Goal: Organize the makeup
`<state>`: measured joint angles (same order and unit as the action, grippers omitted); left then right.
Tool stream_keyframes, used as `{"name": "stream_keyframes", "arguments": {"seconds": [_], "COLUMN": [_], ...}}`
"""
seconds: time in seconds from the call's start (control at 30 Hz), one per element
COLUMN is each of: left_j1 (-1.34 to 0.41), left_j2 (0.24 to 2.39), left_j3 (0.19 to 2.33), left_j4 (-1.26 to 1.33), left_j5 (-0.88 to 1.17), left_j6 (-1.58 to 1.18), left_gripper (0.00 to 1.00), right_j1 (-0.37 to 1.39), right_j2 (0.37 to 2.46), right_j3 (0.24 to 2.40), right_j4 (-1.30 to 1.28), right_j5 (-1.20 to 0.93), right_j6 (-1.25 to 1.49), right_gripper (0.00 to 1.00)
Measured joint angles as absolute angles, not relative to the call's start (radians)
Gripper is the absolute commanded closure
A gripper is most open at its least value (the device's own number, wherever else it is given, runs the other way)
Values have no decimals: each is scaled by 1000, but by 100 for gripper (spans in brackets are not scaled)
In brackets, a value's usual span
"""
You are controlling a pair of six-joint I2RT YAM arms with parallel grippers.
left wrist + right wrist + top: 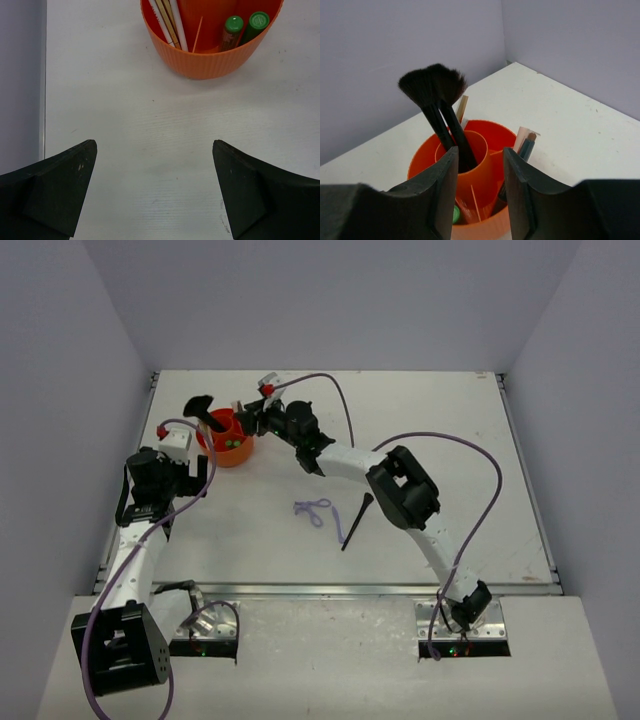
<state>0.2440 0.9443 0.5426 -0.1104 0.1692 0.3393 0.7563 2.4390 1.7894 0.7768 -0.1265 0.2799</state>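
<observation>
Counting from my station: two black brushes (434, 90) stand heads-up in the centre cup of the orange tub (236, 452), which sits at the far left of the surface (480, 470). Two green tubes (245, 22) share one outer compartment, and at least three thin pale sticks (167, 20) lean in the next one. One pink stick (521, 136) leans at the tub's rim on the right of my right wrist view. Outside the tub I count three items lying on the surface mid-table: one lilac looped tool (312, 510) and, just beside it, one thin lilac stick and one black brush.

The right gripper (480, 155) is up against the tub with its jaws a narrow gap apart; the tub wall shows through that gap, but I cannot tell whether the fingers are touching or pinching it. The left gripper (155, 192) is spread wide, holds nothing, and hangs over bare surface just short of the tub.
</observation>
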Motion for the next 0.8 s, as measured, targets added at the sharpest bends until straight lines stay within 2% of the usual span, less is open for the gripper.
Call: {"name": "stream_keyframes", "arguments": {"seconds": [0.1, 0.13, 0.23, 0.3, 0.37, 0.47, 0.57, 0.67, 0.8], "left_j1": [244, 244, 244, 244, 244, 244, 244, 244, 244], "left_j2": [946, 946, 952, 951, 951, 949, 950, 951, 941], "left_j3": [555, 563, 596, 612, 627, 636, 640, 651, 662], "left_j4": [-120, -127, -141, -145, -153, -157, -166, -175, -180], "left_j5": [169, 169, 171, 176, 183, 197, 208, 217, 226], "left_j6": [341, 342, 343, 343, 343, 343, 340, 336, 331], "left_gripper": [1, 1, 1, 1, 1, 2, 1, 1, 1], "right_j1": [756, 756, 756, 756, 756, 744, 717, 698, 697], "right_j2": [2324, 2279, 2074, 1960, 1834, 1626, 1464, 1394, 1409], "right_j3": [1649, 1603, 1421, 1366, 1309, 1169, 988, 859, 766], "right_j4": [773, 762, 600, 489, 350, 152, 51, -103, -248], "right_j5": [-112, -105, -74, -45, 14, 96, 173, 258, 326], "right_j6": [267, 262, 236, 228, 235, 310, 444, 600, 814], "right_gripper": [42, 34, 20, 17, 16, 24, 25, 25, 25]}}
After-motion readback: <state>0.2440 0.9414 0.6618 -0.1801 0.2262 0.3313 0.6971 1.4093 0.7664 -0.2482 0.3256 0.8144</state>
